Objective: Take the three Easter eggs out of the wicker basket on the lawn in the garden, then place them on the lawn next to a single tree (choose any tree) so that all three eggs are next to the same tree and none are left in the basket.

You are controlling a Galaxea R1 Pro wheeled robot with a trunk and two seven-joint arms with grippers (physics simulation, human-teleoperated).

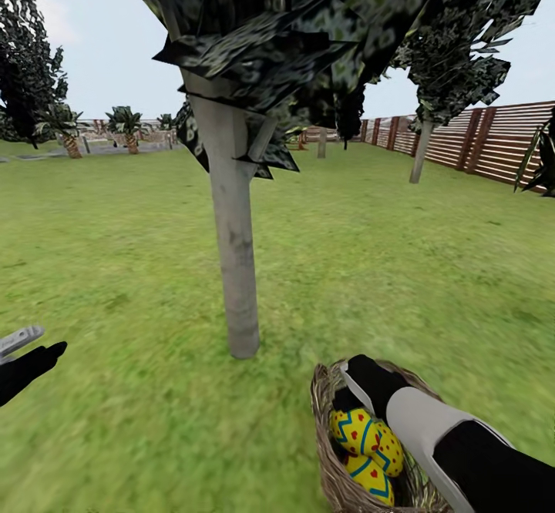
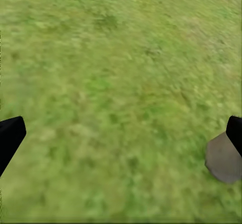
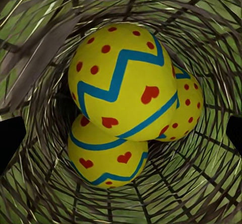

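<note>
Right gripper (image 3: 121,133) hides part of wicker basket (image 1: 327,459), third egg (image 3: 186,103) half-hidden

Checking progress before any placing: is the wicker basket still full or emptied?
Full: all three Easter eggs lie inside the wicker basket, none on the lawn.

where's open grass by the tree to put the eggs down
Bare lawn lies left of the tree trunk, toward the left gripper, and beyond it toward the fence. Crowded only at the wicker basket, where the right gripper reaches in over the Easter eggs.
</note>
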